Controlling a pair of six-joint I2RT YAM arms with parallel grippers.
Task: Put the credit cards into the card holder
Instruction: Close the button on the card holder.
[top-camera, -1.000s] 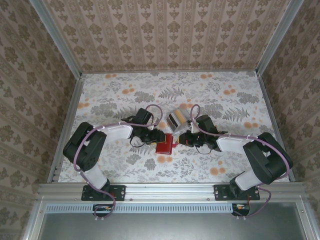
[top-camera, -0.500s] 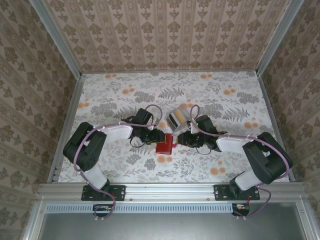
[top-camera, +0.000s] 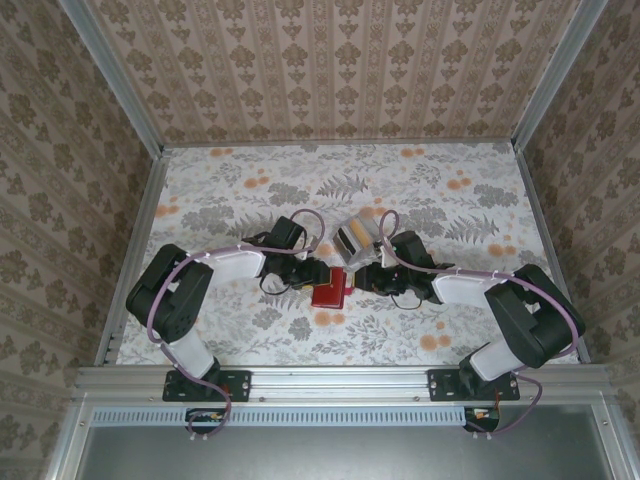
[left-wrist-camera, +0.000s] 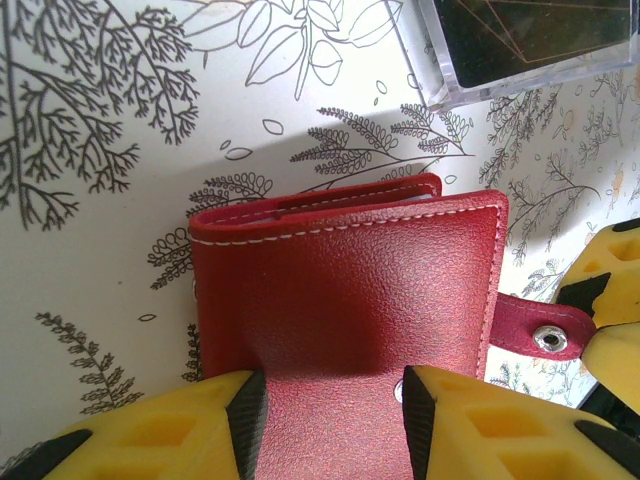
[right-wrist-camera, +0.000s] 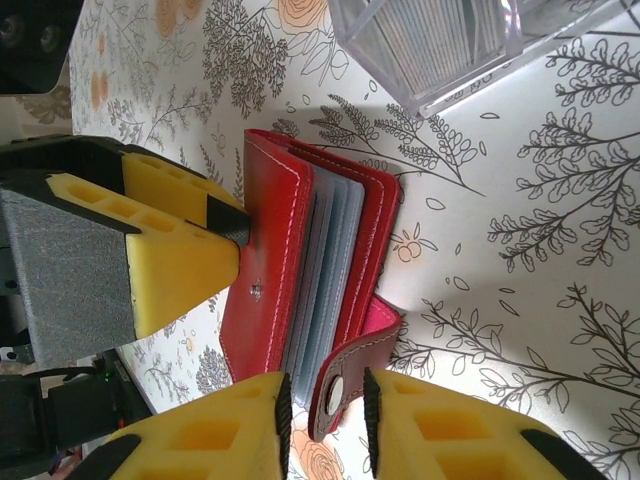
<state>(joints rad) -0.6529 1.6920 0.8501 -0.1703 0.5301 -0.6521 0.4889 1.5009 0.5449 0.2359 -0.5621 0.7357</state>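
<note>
We see the left claw part-open against the card holder; the right claw, slightly spread, brackets its tab strap at 6 o'clock; a tug could snap it shut

Both arms reach inward, left gripper and right gripper facing each other, fingers part-spread.

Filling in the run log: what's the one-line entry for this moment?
left gripper: part-open against red leather card holder cover | right gripper: around red snap tab strap | clear plastic card box: behind holder
</note>
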